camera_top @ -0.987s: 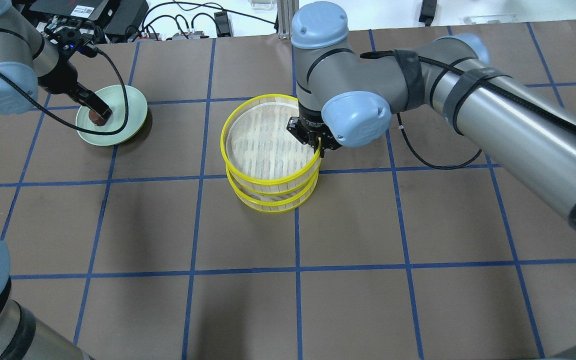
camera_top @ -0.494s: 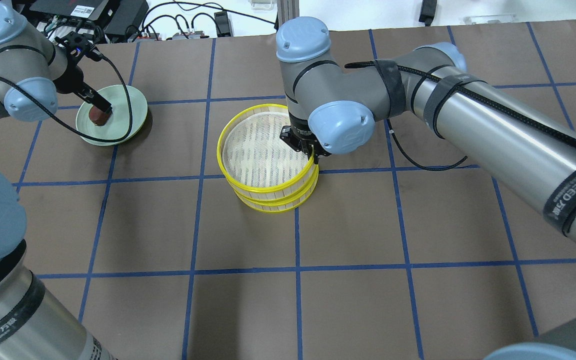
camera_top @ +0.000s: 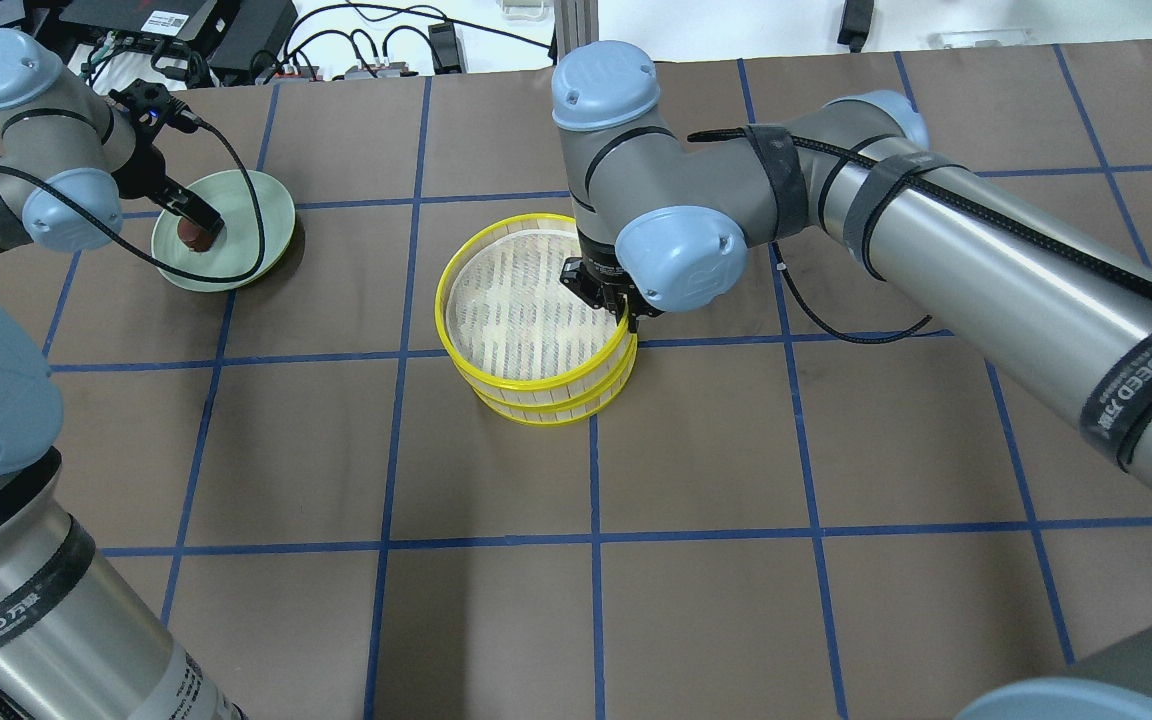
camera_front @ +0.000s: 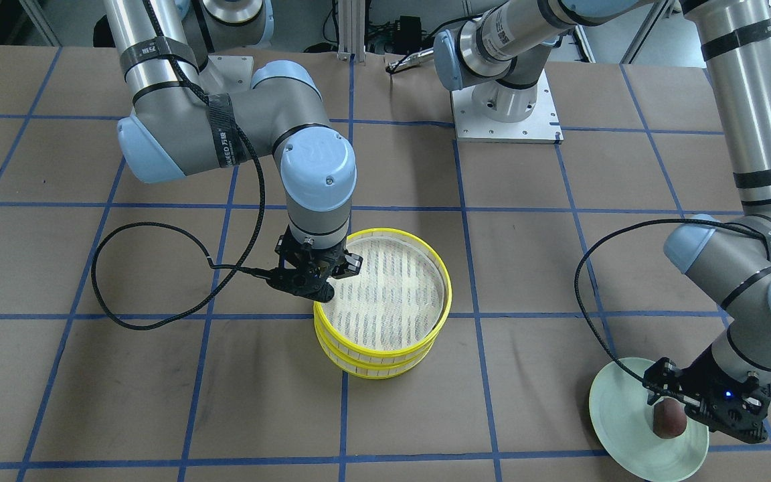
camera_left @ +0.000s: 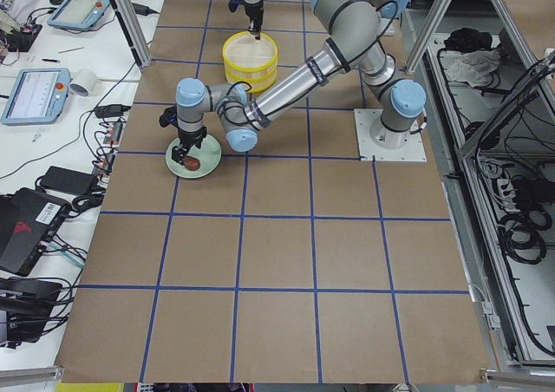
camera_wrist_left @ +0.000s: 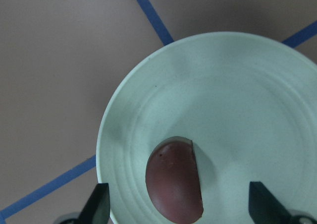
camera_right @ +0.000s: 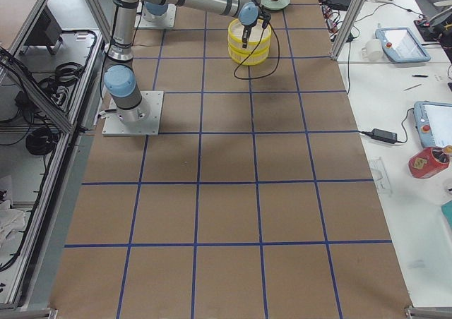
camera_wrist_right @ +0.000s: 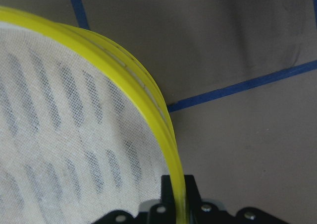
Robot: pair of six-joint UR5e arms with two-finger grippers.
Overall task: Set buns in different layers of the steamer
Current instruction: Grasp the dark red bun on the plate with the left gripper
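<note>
Pinching round yellow-rimmed tier (camera_wrist_right: 158, 112) — right pincer (camera_top: 630, 316)

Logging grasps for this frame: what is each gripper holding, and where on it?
The right gripper pinches the steamer's top layer at its yellow rim. The left gripper holds nothing; open around the brown bun.

Both arms (camera_top: 986, 240): silver-grey tubes, pale-blue joint caps (camera_top: 681, 255), black cables (camera_front: 143, 328) strapped on w/ black bands.
</note>
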